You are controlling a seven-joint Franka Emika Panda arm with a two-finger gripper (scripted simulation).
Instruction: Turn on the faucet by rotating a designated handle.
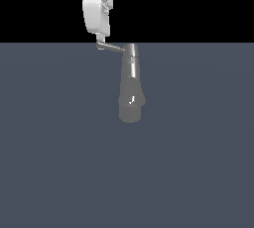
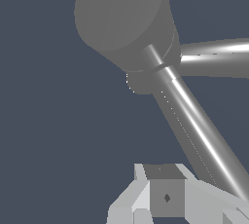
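From outside, the faucet [image 1: 131, 85] sits mid-desk near the far edge, its handle [image 1: 111, 47] jutting toward the exterior view's left, the gripper [image 1: 100, 42] right at its tip. Can't tell if it's clenched. Wrist cam shows the faucet [image 2: 126, 18] and handle [image 2: 199, 130] close up.

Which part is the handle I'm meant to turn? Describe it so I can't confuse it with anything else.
In the exterior view, find the grey metal faucet standing mid-scene on the dark floor. At its narrow top end, the handle juts sideways toward that view's left, reaching the gripper on the white arm. It is far thinner and shorter than the thick faucet body.
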